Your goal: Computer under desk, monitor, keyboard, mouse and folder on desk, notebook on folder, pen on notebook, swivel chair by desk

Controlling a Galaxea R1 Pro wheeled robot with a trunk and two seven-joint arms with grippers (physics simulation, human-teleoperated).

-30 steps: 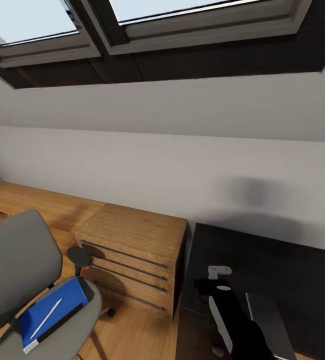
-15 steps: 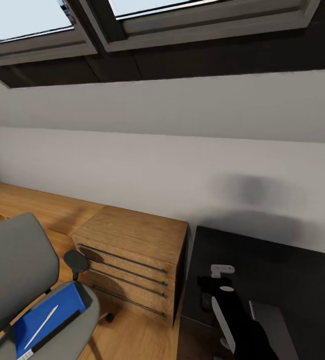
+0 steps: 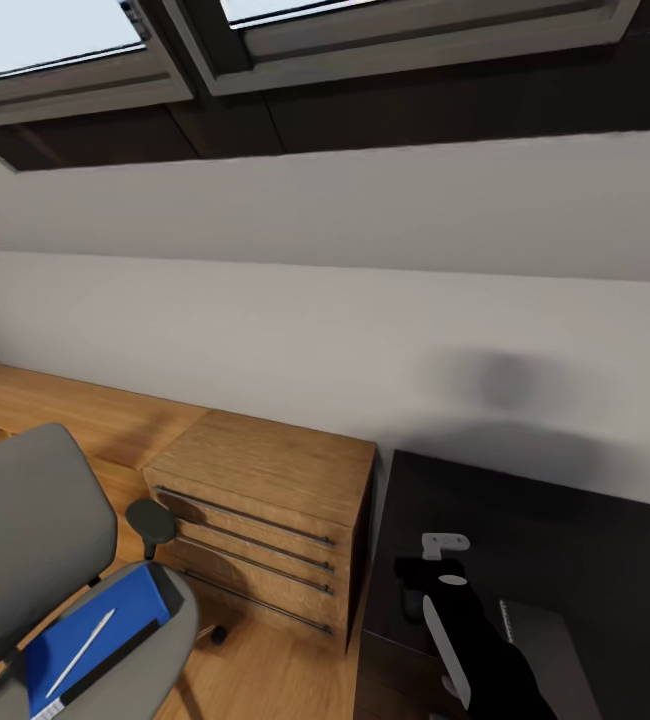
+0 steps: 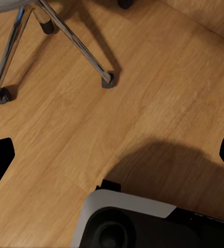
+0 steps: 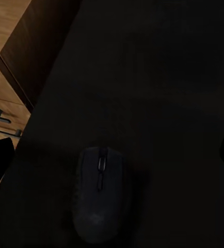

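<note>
The mouse (image 5: 100,194), a smooth dark oval, already lies on the glossy black bench (image 3: 565,540); the right tool (image 5: 112,155) hovers over it, jaws spread. The likely next step is the folder (image 3: 90,635): flat, bright blue, on the grey padded chair (image 3: 25,530) left of the bench, a pale pen (image 3: 82,652) lying across it. The left tool (image 4: 112,155), spread and empty, faces wood floor.

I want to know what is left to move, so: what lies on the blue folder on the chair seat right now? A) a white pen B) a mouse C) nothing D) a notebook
A: in the head view a thin white pen lies slantwise on the blue folder, which rests on the swivel chair seat.
</note>
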